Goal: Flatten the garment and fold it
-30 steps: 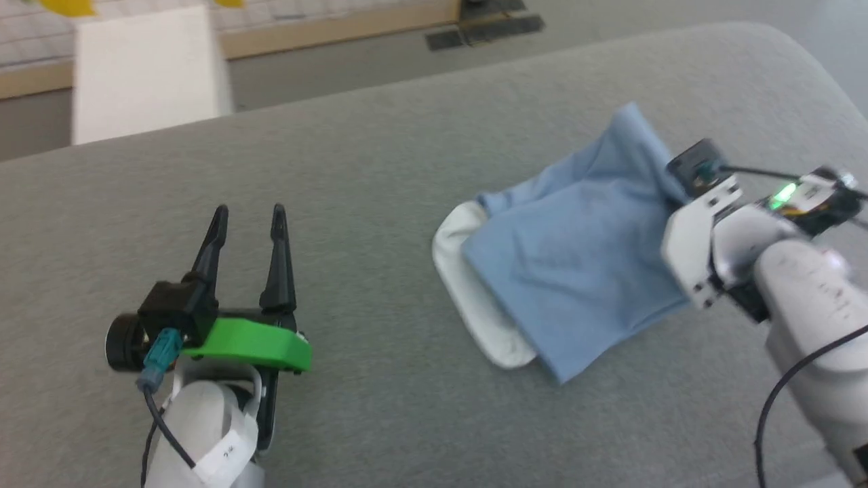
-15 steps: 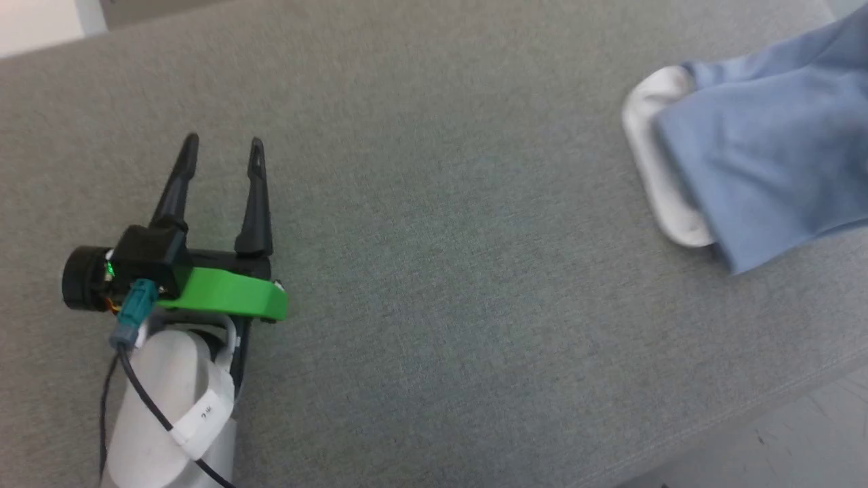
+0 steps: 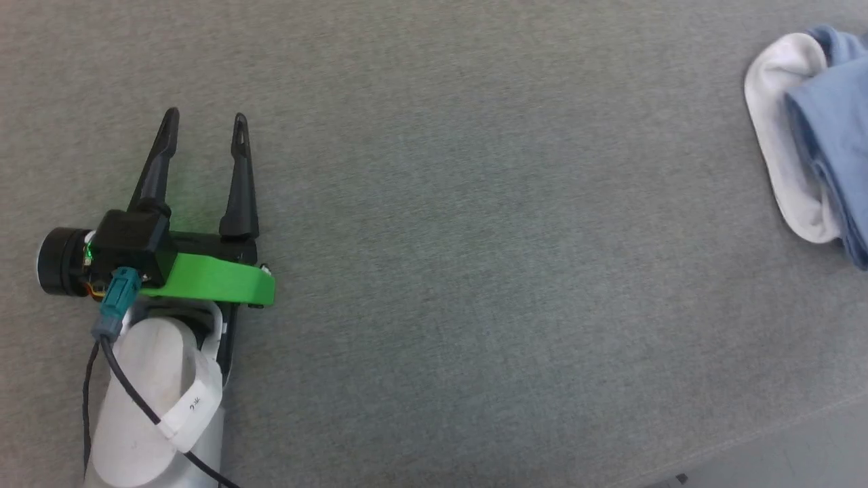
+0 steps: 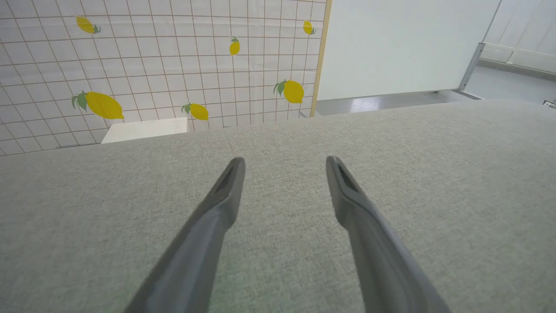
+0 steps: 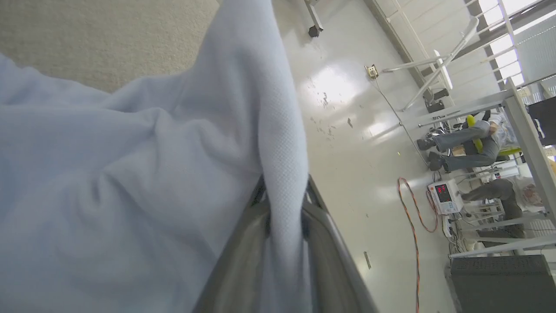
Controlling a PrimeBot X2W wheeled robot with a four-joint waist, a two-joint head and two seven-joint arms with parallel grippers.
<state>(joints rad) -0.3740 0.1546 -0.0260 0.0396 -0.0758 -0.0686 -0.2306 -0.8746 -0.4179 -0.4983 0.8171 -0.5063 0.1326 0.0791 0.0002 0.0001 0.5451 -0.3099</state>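
Observation:
The garment (image 3: 831, 129), light blue with a white sleeve (image 3: 780, 156) showing at its left side, lies bunched at the right edge of the head view on the grey cushioned surface (image 3: 475, 271). In the right wrist view the blue cloth (image 5: 130, 182) spreads to the left, and a ridge of it is pinched between the fingers of my right gripper (image 5: 284, 204), which is shut on it. My left gripper (image 3: 203, 122) is far to the left of the garment, open, with bare surface between its fingers (image 4: 230, 191).
The cushion's front edge (image 3: 780, 434) runs across the lower right of the head view, with floor beyond. A tiled lemon-print wall (image 4: 152, 65) and a white panel (image 4: 399, 43) stand past the far edge. A person (image 5: 469, 148) sits in the distance by a red cable (image 5: 412, 213).
The head camera has swung left and down, so the garment slid to the picture's right edge and the right arm left the view. The left gripper stays open but has moved lower.

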